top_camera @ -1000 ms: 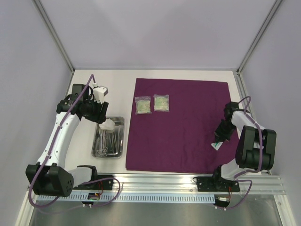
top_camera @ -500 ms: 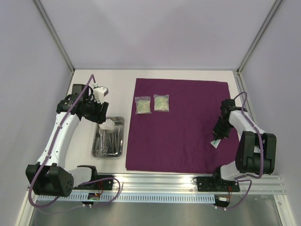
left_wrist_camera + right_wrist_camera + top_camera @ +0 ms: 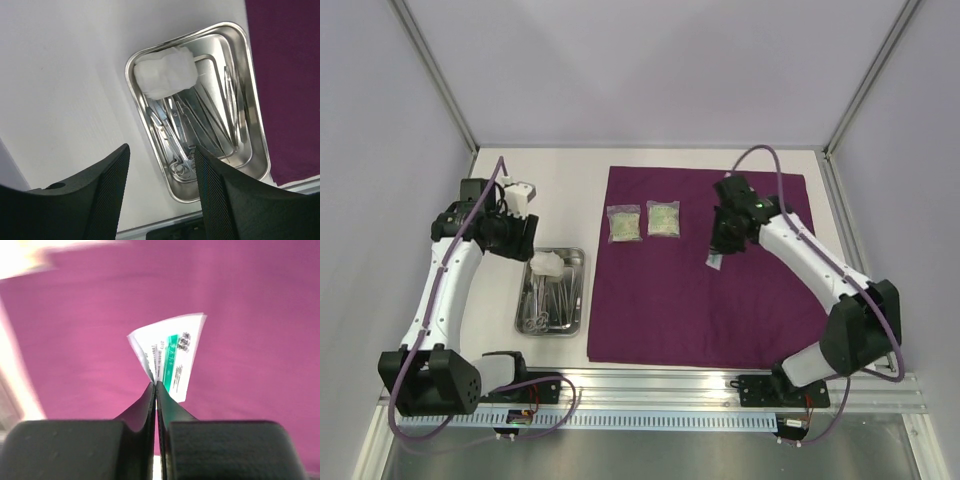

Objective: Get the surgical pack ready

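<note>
Over the far half of the purple sheet (image 3: 700, 310), the right gripper (image 3: 155, 385) pinches a small packet (image 3: 172, 357) just right of the clear packets (image 3: 663, 218); the left gripper (image 3: 161, 150) is open.

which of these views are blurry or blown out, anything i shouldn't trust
Right wrist: the purple sheet is smeared by blur, the top left corner is blown out, while the small packet pinched in the right gripper reads fairly sharp. Left wrist: crisp, with bright reflections on the steel tray; the left gripper looks dark and soft. Top external: evenly lit, sharp, faint shadows.
</note>
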`<state>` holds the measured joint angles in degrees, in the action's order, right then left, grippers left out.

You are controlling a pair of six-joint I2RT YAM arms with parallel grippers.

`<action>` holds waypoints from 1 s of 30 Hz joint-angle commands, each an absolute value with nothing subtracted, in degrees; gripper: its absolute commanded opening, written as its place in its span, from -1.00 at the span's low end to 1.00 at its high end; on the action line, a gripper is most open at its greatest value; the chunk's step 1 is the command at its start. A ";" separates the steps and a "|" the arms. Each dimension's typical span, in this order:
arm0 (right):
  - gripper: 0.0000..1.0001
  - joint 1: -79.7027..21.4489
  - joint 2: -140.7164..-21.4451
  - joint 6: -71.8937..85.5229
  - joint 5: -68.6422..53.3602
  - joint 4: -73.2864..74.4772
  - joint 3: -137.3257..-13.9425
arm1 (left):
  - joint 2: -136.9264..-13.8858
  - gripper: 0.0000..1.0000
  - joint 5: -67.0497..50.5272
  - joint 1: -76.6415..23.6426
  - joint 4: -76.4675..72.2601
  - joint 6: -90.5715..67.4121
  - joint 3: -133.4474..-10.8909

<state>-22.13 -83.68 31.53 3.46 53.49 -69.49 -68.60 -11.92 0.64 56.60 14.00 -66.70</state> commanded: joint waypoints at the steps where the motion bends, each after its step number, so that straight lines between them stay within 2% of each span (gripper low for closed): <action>1: -0.99 -33.46 -89.54 38.58 0.97 46.85 -79.51 | -68.38 0.27 -11.95 5.44 57.83 15.55 -66.45; 4: -0.99 -45.31 -101.72 40.60 0.88 44.56 -90.58 | -67.59 0.27 -10.90 7.46 57.66 16.34 -65.04; 8: -0.99 -53.06 -115.26 41.57 -1.32 43.50 -106.75 | -67.41 0.27 -10.11 9.40 57.22 16.61 -62.85; 13: -0.99 -57.30 -131.45 42.54 -1.85 48.07 -128.36 | -66.98 0.27 -9.05 9.49 57.04 16.70 -61.00; 30: -0.99 -59.24 -136.93 44.73 7.82 46.67 -126.74 | -67.23 0.27 -10.37 9.49 56.69 16.61 -60.21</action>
<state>-59.16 -135.79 43.92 4.86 46.87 -125.78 -68.12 -9.23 9.15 57.14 15.97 -60.36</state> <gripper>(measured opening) 0.007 0.633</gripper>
